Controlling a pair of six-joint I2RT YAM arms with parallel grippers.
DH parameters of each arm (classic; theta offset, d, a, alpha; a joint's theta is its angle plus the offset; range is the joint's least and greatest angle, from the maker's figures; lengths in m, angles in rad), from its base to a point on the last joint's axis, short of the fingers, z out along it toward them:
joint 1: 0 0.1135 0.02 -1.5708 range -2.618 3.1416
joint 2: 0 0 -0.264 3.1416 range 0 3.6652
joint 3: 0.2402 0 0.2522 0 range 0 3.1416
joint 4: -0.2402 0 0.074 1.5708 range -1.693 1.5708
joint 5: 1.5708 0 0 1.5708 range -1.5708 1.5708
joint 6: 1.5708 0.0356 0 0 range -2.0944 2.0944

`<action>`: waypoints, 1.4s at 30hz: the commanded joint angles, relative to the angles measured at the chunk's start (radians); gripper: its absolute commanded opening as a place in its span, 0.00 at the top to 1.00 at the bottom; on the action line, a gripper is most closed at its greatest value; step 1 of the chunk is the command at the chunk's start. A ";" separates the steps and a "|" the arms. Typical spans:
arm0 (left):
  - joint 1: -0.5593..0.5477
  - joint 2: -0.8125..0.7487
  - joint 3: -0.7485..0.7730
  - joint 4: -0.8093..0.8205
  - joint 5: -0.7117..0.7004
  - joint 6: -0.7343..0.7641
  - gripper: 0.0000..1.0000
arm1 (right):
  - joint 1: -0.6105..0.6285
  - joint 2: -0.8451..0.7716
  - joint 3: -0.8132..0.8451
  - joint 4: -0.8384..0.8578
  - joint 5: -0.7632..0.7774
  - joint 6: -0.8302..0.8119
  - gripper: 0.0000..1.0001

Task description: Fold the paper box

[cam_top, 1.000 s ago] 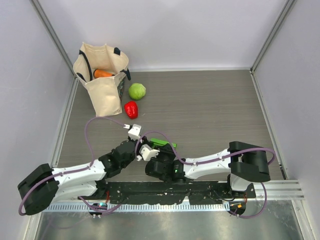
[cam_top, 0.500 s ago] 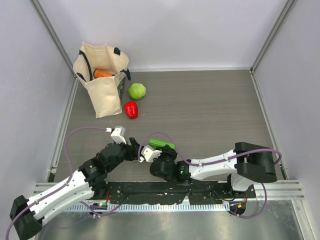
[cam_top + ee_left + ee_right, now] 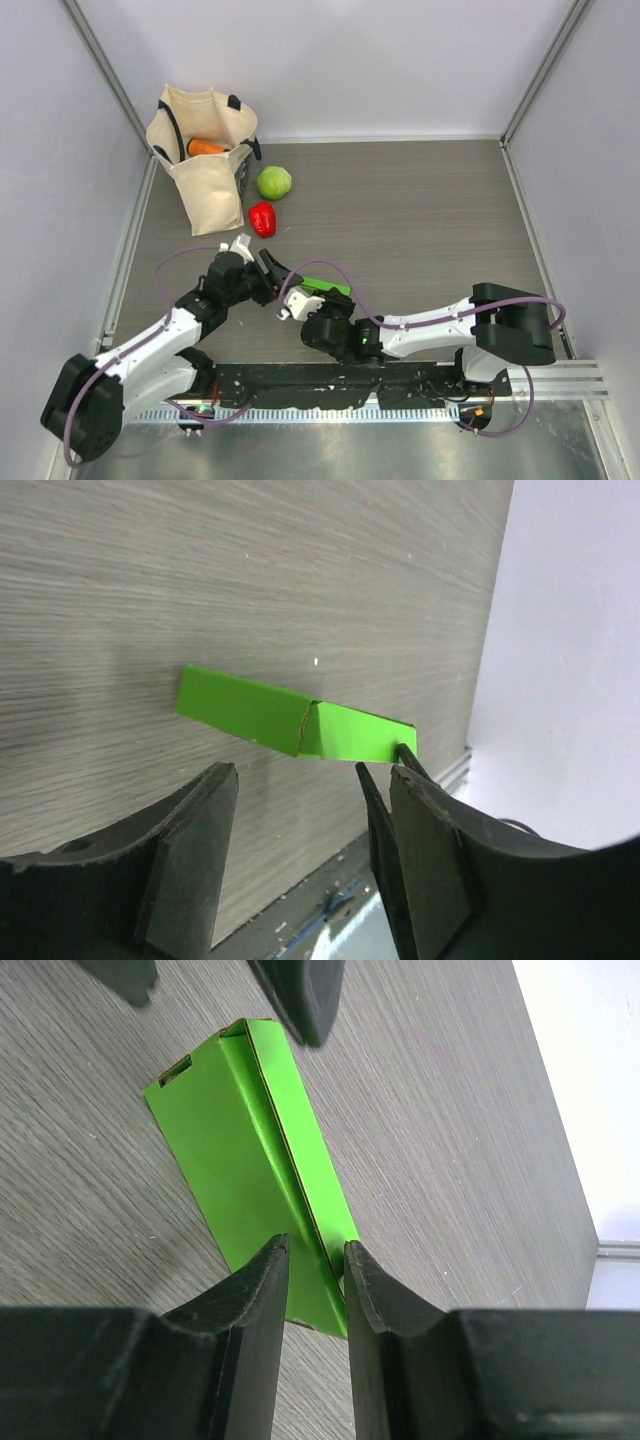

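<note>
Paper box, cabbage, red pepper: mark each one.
paper box [image 3: 225, 1160], right wrist view, on its flat panel.
cabbage [image 3: 274, 183], top view, on its middle.
red pepper [image 3: 262, 218], top view, on its middle.

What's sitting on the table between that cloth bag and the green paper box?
A red pepper lies roughly midway between the cloth bag and the green paper box. The overhead view shows it.

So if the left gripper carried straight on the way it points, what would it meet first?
The paper box, held up off the table by the right gripper just ahead of the left gripper, whose jaws stand open and clear of it. Nothing else shows between them, though depth is hard to judge.
</note>
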 commanded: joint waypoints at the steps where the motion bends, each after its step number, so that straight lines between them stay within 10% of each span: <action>1: 0.008 0.109 0.019 0.225 0.136 -0.071 0.35 | -0.006 -0.008 -0.016 -0.032 -0.104 0.049 0.67; 15: 0.009 0.218 -0.020 0.306 0.060 -0.074 0.40 | -0.011 -0.011 -0.013 -0.039 -0.119 0.055 0.68; 31: 0.014 0.323 -0.115 0.429 0.031 -0.051 0.74 | -0.013 -0.012 -0.008 -0.042 -0.139 0.095 0.68; 42: 0.014 0.281 -0.110 0.323 -0.007 0.007 0.84 | -0.238 -0.290 0.105 -0.474 -0.429 0.607 0.31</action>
